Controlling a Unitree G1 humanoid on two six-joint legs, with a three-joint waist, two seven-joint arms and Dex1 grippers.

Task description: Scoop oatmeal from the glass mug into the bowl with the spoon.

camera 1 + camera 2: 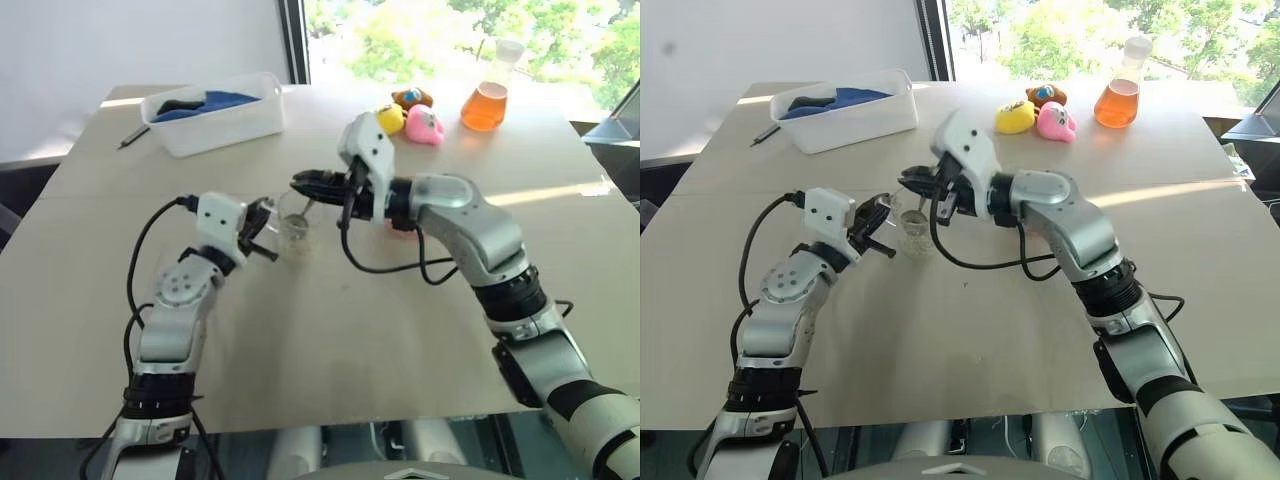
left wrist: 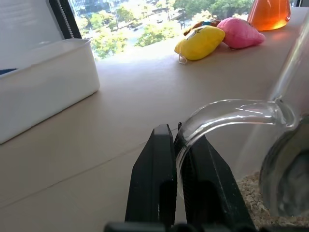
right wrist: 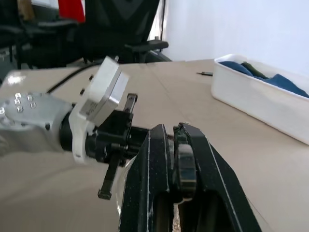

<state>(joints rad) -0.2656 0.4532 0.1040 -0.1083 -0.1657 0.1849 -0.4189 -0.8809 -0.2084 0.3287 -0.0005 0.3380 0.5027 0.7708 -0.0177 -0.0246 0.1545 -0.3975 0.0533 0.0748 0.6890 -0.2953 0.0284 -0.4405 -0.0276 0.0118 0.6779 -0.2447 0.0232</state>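
Left wrist view: left gripper clamped on glass mug handle; right gripper closed on spoon.

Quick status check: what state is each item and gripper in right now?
Mug: upright, handle pinched by left gripper.
Oatmeal: in the mug's bottom.
Spoon: held by right gripper, dipping into mug.
Tub: open, blue cloth inside.
Flask: upright, orange liquid inside.
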